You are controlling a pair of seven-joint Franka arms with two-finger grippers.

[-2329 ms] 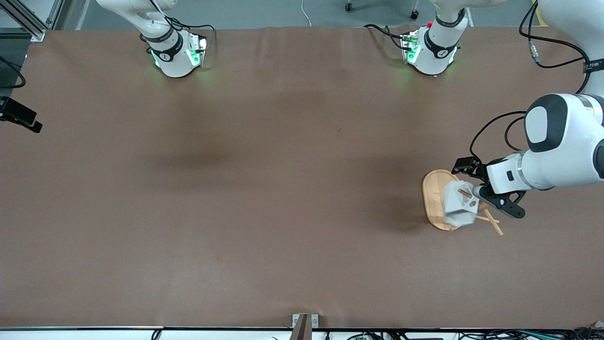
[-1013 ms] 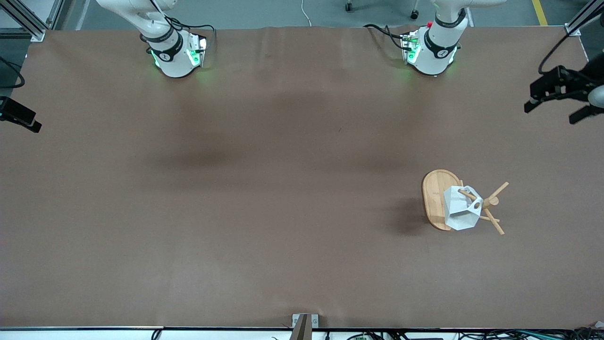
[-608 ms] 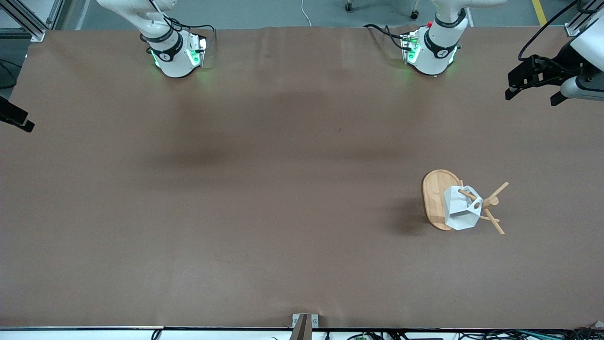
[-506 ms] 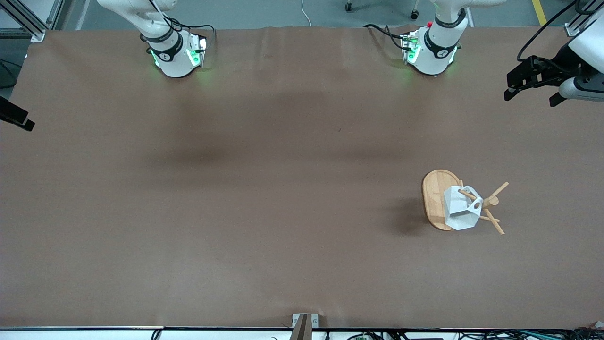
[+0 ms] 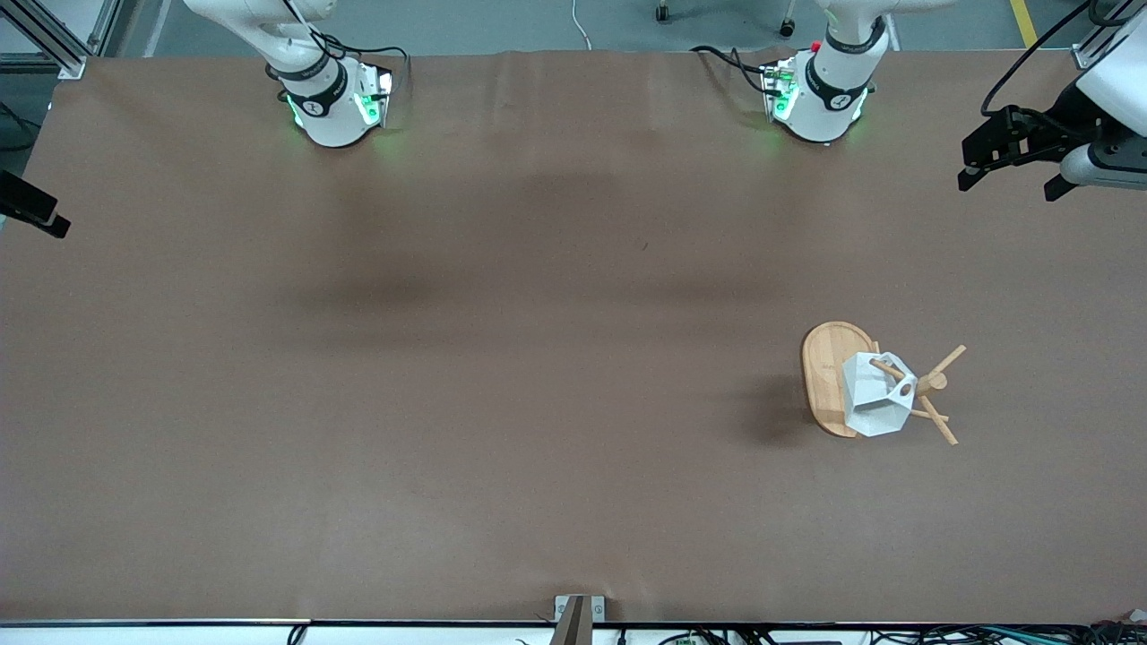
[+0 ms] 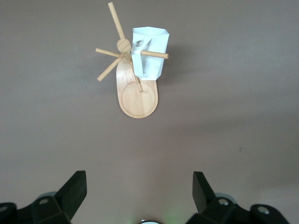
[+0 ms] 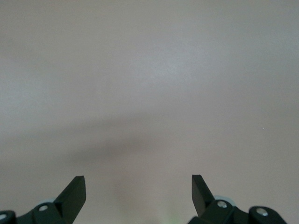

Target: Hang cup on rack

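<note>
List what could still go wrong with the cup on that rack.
The cup hangs by its handle hole on one thin angled peg of the rack, its body off to one side of the post; a knock might slide it off. The left gripper is open over the table's edge at its own end; the right gripper waits open, so neither could catch it.

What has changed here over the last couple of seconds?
The left hand was at the cup, open just above it. It has since pulled away, up toward the left arm's end of the table, and now hangs open there. The cup stays hung on a peg by the hole in its handle. The rack has not shifted, and the right hand waits open over bare table.
</note>
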